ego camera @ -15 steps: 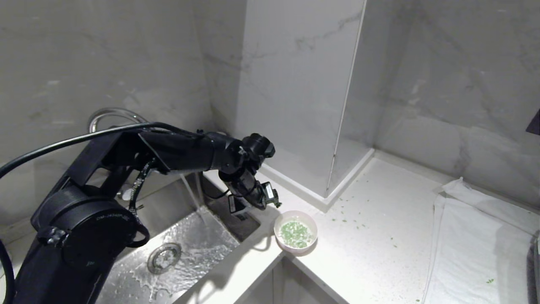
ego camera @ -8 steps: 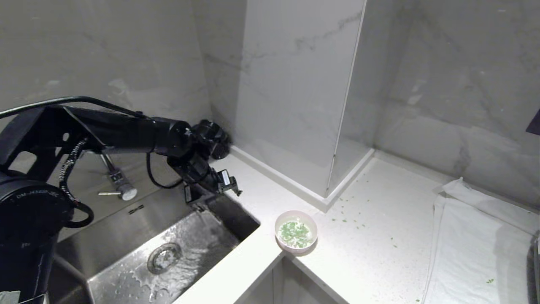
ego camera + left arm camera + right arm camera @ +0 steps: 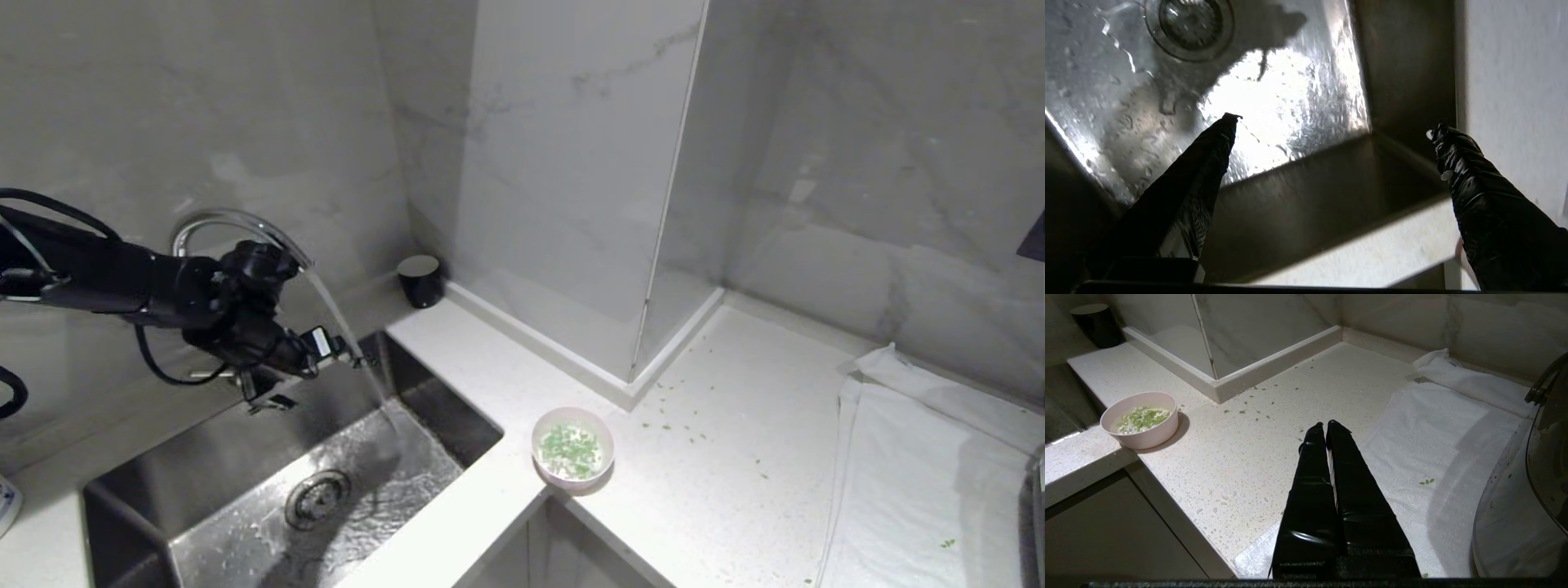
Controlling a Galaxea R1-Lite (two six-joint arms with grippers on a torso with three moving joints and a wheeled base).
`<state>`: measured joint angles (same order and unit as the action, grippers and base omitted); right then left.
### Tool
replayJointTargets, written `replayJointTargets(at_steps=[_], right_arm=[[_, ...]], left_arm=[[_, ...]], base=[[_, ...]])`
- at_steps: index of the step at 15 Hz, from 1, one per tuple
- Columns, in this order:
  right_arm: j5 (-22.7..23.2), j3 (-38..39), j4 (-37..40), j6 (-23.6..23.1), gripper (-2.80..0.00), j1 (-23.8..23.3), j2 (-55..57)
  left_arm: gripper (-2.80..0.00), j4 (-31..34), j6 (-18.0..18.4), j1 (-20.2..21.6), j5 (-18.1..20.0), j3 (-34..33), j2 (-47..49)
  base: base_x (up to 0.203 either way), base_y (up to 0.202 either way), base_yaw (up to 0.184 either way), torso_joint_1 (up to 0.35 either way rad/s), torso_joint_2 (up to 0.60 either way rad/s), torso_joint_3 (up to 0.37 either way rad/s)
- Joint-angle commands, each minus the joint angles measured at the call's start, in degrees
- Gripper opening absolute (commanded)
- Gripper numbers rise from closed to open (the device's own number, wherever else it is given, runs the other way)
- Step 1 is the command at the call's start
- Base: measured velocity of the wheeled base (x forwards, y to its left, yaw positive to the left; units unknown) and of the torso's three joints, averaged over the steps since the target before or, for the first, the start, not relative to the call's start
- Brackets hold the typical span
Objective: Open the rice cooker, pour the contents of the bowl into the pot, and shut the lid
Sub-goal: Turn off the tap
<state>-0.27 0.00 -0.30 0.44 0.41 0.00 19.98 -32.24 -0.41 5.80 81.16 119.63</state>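
Pink bowl of green contents sits on the counter beside the sink; left gripper hangs over the sink, fingers apart, empty; right gripper pressed together above the counter.

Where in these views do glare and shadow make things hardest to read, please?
Left wrist view: the wet sink floor is blown out white by glare, with a dark shadow across the drain. Head view: the sink is dim and the running water is streaked. Right wrist view: evenly lit, the bowl casting a soft shadow on the counter.
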Motion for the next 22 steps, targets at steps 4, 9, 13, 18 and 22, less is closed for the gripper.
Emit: replayJointTargets(at_steps=[4,9,13,18,22], right_arm=[[0.0,0.1,0.0,0.0,-2.8,0.0,0.0],[0.0,0.1,0.0,0.0,-2.8,0.0,0.0],[0.0,0.1,0.0,0.0,-2.8,0.0,0.0],[0.0,0.1,0.0,0.0,-2.8,0.0,0.0],[0.0,0.1,0.0,0.0,-2.8,0.0,0.0]], left_arm=[[0.0,-9.2,0.9,11.4,-0.1,-5.2,0.2],[0.0,-9.4,2.9,16.5,0.0,-4.6,1.6],[0.0,-9.4,2.6,18.4,-0.3,-0.2,5.8],[0.0,-9.4,1.7,20.1,-3.0,7.2,11.7],[-2.8,-9.3,0.7,21.3,-3.2,10.4,12.4]], base=[[0.0,0.0,0.0,0.0,0.0,0.0],[0.0,0.0,0.0,0.0,0.0,0.0],[0.0,0.0,0.0,0.0,0.0,0.0],[0.0,0.0,0.0,0.0,0.0,0.0],[0.0,0.0,0.0,0.0,0.0,0.0]])
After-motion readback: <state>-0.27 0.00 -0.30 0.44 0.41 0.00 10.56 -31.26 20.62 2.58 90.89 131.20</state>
